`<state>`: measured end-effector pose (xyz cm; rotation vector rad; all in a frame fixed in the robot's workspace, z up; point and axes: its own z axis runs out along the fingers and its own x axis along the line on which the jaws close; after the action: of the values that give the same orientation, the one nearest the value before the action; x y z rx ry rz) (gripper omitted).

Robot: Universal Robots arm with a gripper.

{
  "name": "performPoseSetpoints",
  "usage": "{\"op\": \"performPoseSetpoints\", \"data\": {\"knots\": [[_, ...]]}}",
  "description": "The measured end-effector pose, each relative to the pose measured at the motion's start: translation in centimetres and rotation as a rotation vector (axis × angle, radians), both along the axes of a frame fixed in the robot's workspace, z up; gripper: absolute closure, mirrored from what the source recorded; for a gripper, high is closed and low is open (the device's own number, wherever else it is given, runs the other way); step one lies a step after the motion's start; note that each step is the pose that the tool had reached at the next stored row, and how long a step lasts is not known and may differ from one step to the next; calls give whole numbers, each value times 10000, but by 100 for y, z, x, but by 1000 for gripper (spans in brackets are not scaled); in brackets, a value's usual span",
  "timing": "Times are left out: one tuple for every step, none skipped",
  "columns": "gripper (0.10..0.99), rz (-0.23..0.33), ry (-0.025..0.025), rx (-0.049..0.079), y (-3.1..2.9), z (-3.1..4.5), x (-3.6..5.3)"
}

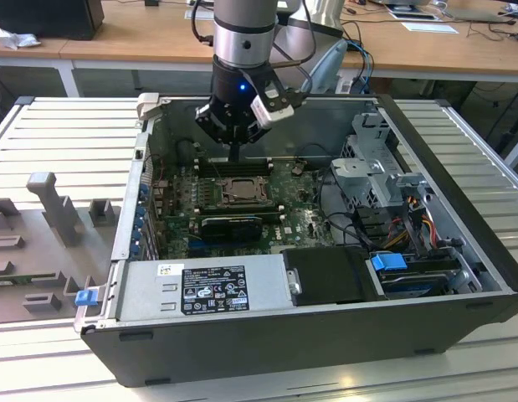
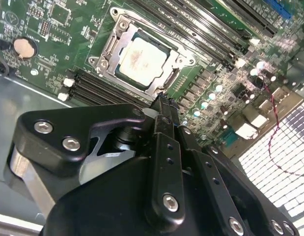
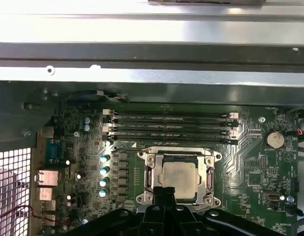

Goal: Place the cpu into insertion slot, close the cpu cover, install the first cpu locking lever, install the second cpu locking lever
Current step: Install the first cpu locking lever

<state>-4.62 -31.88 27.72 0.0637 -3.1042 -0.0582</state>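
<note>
The cpu (image 2: 142, 60) lies flat in the insertion slot (image 1: 240, 191) on the green motherboard, its pale metal top showing, and it is also seen at cpu (image 3: 179, 178). The cpu cover (image 3: 151, 169), a silver frame plate, lies down around the chip, and the cpu cover (image 2: 112, 46) frames it on all sides. My gripper (image 1: 234, 157) hangs just above the board beside the slot, towards the memory slots. In both wrist views its black fingers are pressed together with nothing between them, the gripper (image 2: 161, 98) tip right at the cover's edge. I cannot tell whether the thin locking levers are latched.
Long black memory slots (image 3: 171, 128) run beside the socket. A black graphics card (image 1: 232, 226) sits on its other side, with the power supply (image 1: 200, 289) beyond. A drive cage (image 1: 376, 167) and cables (image 1: 409, 226) stand at the exterior view's right. The case walls (image 1: 133, 193) enclose everything.
</note>
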Motion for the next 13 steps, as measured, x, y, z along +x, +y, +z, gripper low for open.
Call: {"op": "performPoseSetpoints", "data": {"knots": [[980,65,-1,0,0,0,0],[980,90,-1,0,0,0,0],[980,112,-1,0,0,0,-1],[980,137,-1,0,0,0,-1],[980,167,-1,0,0,0,-1],[980,205,-1,0,0,0,-1],[980,224,-1,0,0,0,-1],[980,249,-1,0,0,0,-1],[980,273,-1,0,0,0,-1],[980,302,-1,0,0,0,-1],[980,322,-1,-1,0,0,-2],[980,334,-1,0,0,0,-3],[980,341,-1,1,0,0,-4]]}}
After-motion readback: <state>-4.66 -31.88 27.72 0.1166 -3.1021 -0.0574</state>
